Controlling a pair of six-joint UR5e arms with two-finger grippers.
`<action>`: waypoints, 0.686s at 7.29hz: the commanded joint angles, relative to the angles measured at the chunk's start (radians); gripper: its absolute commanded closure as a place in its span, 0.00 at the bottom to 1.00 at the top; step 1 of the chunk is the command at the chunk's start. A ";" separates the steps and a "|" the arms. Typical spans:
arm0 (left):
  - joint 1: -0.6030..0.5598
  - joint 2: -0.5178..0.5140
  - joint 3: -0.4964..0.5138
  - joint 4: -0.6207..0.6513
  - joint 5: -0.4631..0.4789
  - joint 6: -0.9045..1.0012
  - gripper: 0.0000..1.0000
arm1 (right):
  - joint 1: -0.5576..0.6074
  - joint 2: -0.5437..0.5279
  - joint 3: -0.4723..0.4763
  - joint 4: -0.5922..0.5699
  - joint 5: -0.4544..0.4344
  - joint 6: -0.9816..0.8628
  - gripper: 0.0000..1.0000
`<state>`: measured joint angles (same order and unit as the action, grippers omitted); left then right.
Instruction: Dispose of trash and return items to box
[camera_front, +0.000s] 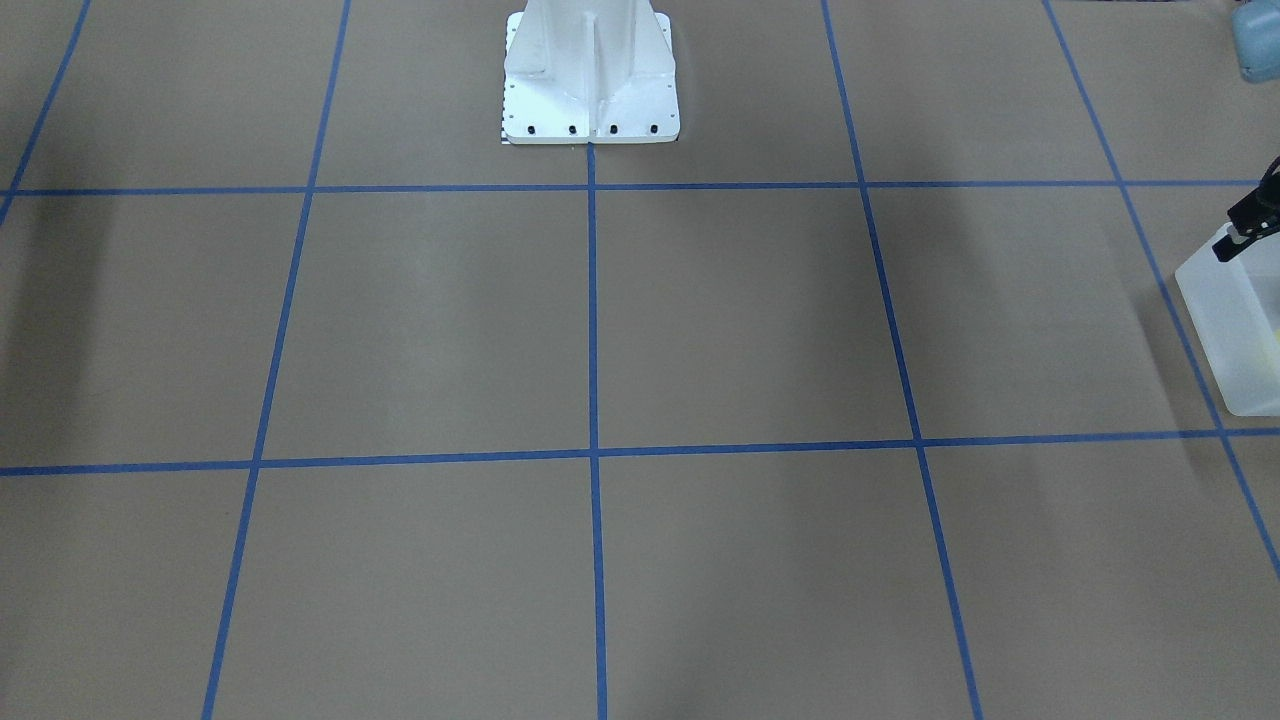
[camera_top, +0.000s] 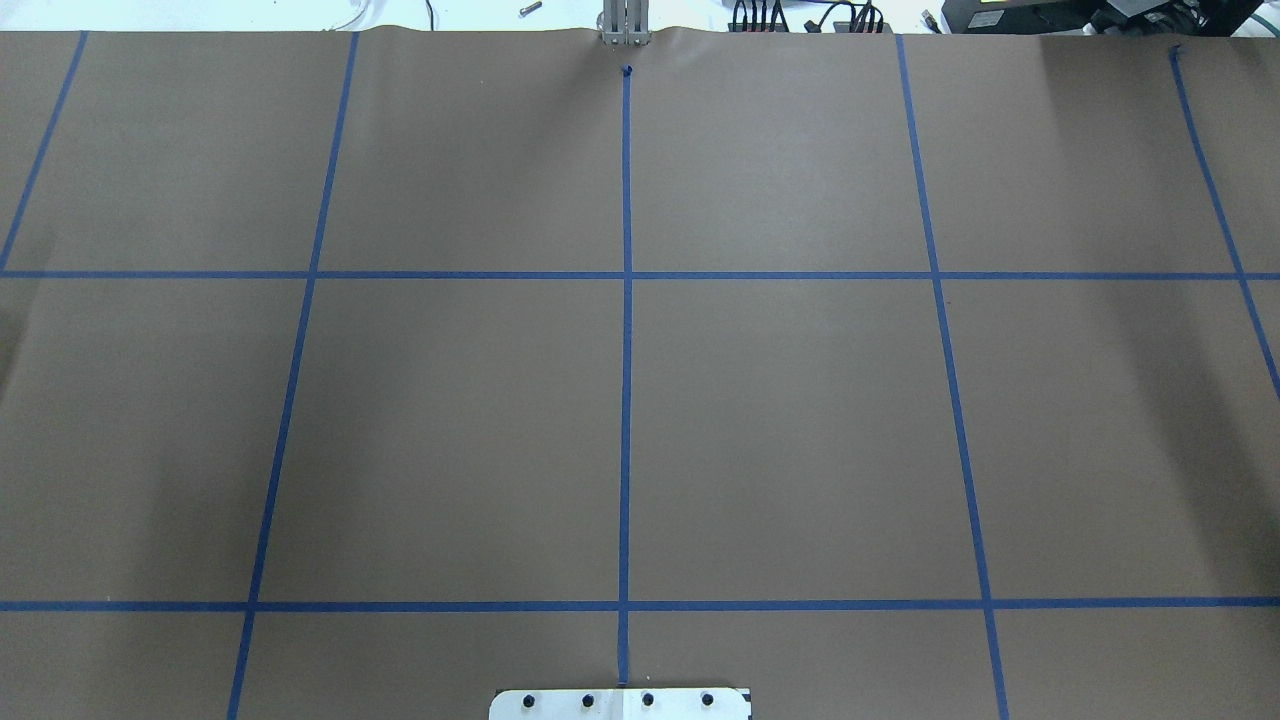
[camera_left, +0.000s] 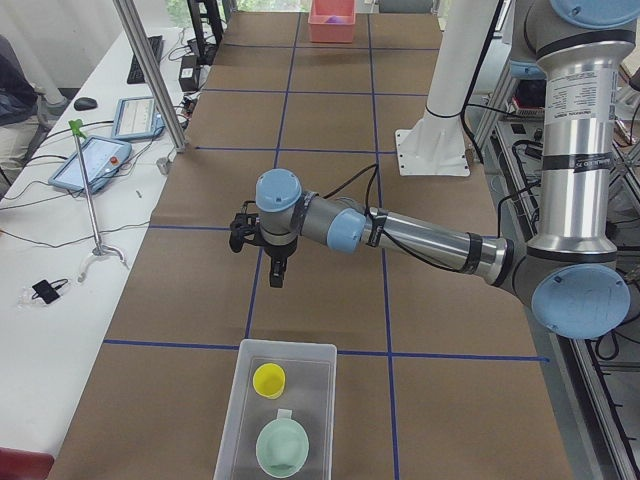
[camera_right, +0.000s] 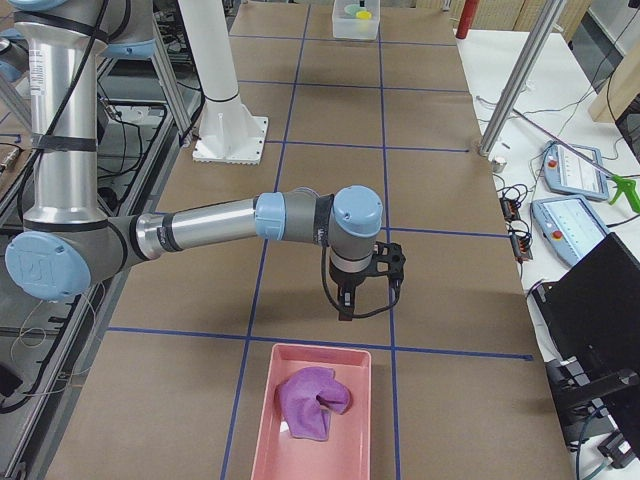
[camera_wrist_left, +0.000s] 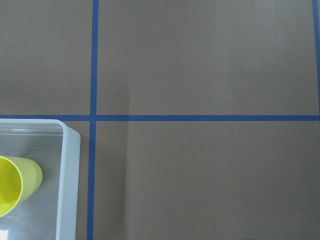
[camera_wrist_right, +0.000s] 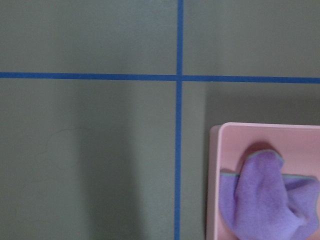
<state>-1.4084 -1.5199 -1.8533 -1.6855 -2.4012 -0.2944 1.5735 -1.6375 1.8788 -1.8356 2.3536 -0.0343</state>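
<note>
Yellow cup (camera_left: 268, 380) and mint bowl (camera_left: 281, 448) both sit inside the frosted box (camera_left: 232, 412), whose near end is cut off. Both look like light, stiff, slick plastic, best pinched over the rim. Left gripper (camera_left: 262, 250) hangs just beyond the box, right gripper (camera_right: 370, 285) by the pink tray (camera_right: 262, 400) holding a purple cloth (camera_right: 313, 400). Cannot tell how wide either stands; seemingly nothing held.
</note>
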 joint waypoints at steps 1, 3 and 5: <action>0.000 0.009 0.006 0.004 0.005 0.078 0.03 | -0.105 -0.005 0.014 0.070 0.018 0.117 0.00; -0.006 0.021 0.005 0.006 0.005 0.112 0.03 | -0.128 -0.013 0.010 0.095 0.016 0.123 0.00; -0.006 0.061 0.006 0.006 0.004 0.167 0.03 | -0.133 -0.013 0.006 0.096 0.016 0.120 0.00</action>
<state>-1.4144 -1.4767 -1.8485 -1.6799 -2.3971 -0.1511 1.4454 -1.6501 1.8871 -1.7418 2.3700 0.0858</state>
